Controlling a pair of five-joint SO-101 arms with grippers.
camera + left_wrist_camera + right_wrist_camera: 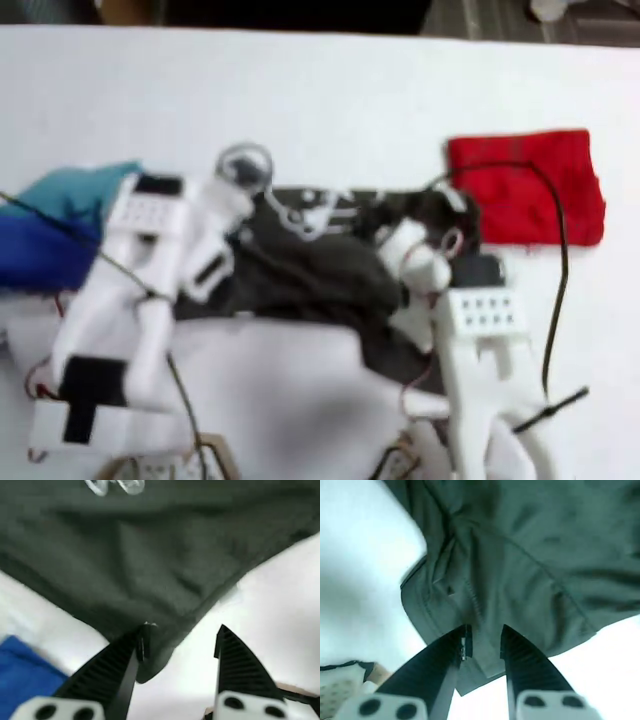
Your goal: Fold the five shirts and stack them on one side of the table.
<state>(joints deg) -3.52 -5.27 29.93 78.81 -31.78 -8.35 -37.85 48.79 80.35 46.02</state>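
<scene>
A dark grey shirt (310, 265) with a white print (310, 210) lies crumpled across the middle of the white table (330, 90). My left gripper (245, 215) is at its left end. In the left wrist view this gripper (182, 630) is open, with the shirt's edge (150, 555) against one fingertip (137, 645). My right gripper (420, 240) is at the shirt's right end. In the right wrist view it (484, 629) is partly open over a hemmed fold of the shirt (545, 555). A folded red shirt (525, 185) lies at the back right.
Blue cloth (40, 245) and teal cloth (85, 190) are bunched at the table's left edge; the blue (25, 665) also shows beside my left gripper. Cables (560, 260) trail over the red shirt and along the front edge. The table's far edge is bare.
</scene>
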